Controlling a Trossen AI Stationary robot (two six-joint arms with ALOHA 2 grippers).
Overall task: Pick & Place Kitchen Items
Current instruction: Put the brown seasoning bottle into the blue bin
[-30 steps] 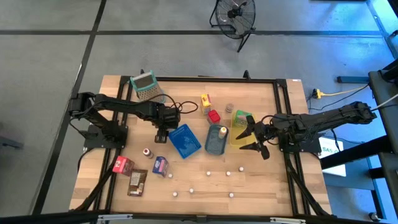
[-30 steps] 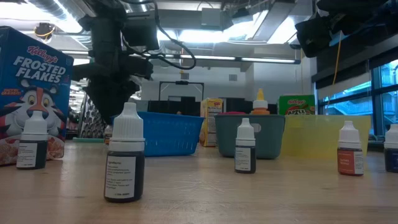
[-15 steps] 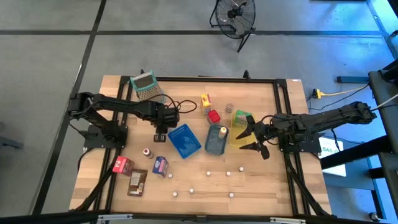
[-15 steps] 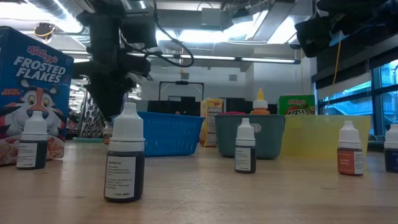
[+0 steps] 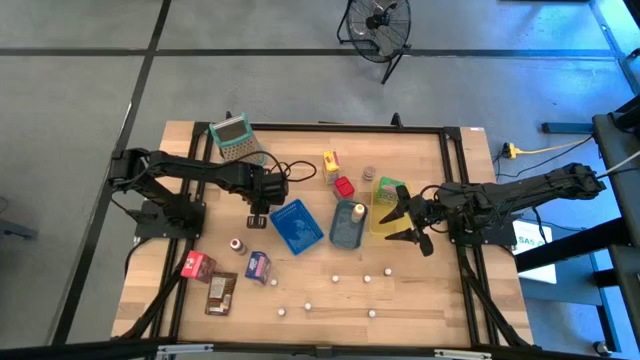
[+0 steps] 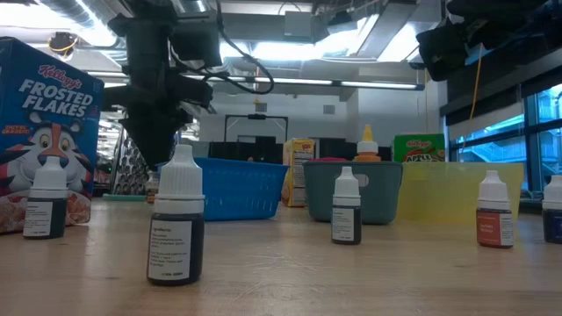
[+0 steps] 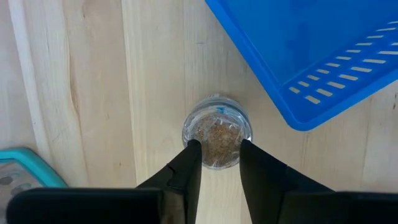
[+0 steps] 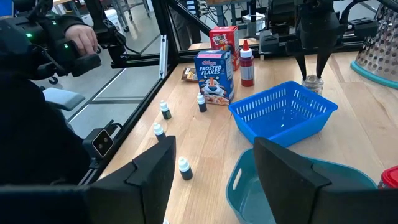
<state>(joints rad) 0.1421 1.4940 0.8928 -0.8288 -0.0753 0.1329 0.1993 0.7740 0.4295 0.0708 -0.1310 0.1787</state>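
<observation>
Since a second ago, left gripper has narrowed, fingers now clamped on small spice jar standing just beside blue basket. Right gripper waits, jaws apart, over yellow tray. Wooden table.

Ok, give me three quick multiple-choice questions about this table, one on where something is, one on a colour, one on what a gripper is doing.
1. Where is the small jar?
A. inside the teal basket
B. on the wood beside the blue basket
C. on the cereal box

2. What colour is the basket between the blue and yellow ones?
A. teal
B. red
C. white

3. What is the left gripper doing?
A. hanging far above the table
B. holding a dropper bottle
C. closing around the jar

B: jar sits on bare wood at the basket's corner.
A: teal basket.
C: fingers flank the jar.
</observation>
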